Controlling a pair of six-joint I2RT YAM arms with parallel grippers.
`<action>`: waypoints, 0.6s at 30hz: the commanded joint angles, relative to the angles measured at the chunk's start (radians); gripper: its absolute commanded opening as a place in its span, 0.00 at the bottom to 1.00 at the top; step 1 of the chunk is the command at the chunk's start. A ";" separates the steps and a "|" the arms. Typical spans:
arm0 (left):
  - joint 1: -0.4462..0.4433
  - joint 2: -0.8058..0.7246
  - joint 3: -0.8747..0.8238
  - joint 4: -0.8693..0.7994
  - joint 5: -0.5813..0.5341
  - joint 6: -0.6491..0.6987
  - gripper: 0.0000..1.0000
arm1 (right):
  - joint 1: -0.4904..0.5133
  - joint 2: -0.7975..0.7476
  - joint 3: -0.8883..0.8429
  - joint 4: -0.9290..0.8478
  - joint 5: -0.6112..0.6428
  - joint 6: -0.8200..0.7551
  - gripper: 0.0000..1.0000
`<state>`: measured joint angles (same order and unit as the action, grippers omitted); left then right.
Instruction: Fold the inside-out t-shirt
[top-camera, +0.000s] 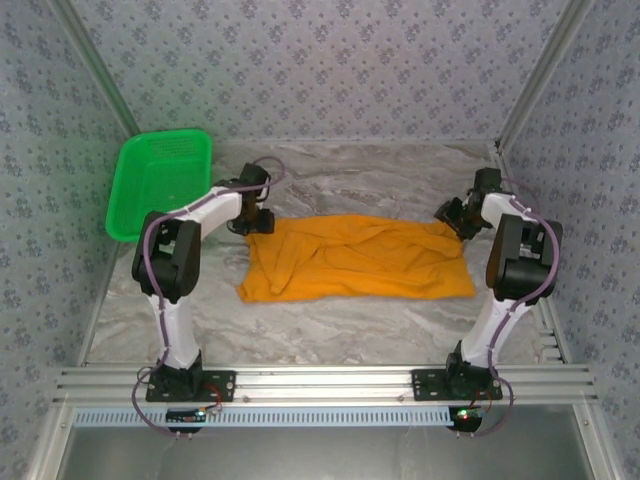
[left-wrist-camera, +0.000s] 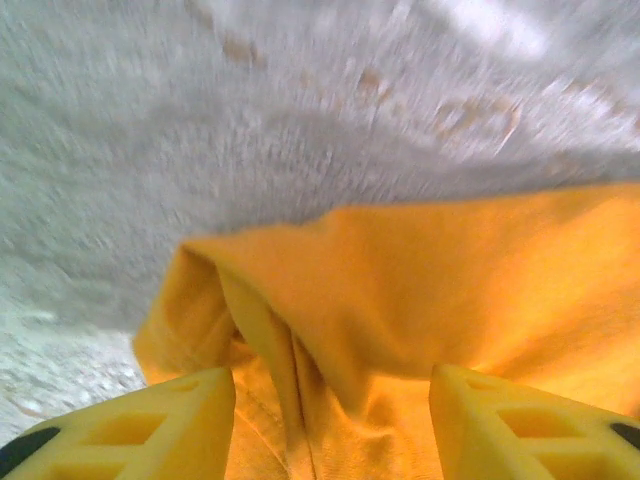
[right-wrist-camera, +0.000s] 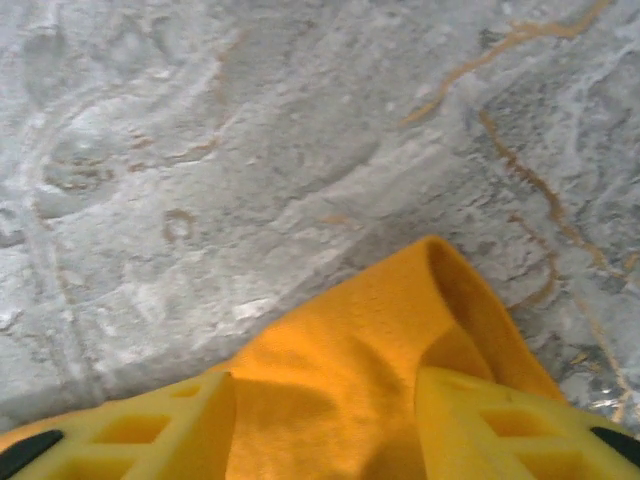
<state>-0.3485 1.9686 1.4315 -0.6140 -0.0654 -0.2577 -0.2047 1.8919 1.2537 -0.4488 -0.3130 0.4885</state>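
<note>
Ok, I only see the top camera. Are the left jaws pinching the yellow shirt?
Observer: Doesn't look like it. On the left wrist camera the left jaws stand apart, with a raised fold of the t-shirt between them.
Operator: And the right ones?
Observer: The right jaws stand apart too, with a pointed corner of the t-shirt between them and the grey marbled table beyond it.
</note>
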 joint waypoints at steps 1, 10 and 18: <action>-0.010 -0.083 0.069 -0.058 0.022 0.054 0.57 | 0.018 -0.121 0.000 -0.076 -0.042 0.027 0.57; -0.293 -0.215 -0.071 -0.085 0.098 0.309 0.64 | 0.070 -0.300 -0.150 -0.212 0.232 -0.257 0.59; -0.333 -0.041 0.022 -0.070 -0.071 0.398 0.67 | 0.150 -0.304 -0.219 -0.156 0.343 -0.658 0.60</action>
<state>-0.6918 1.8862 1.4109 -0.6605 -0.0536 0.0612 -0.0612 1.6032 1.0473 -0.6056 -0.0513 0.0502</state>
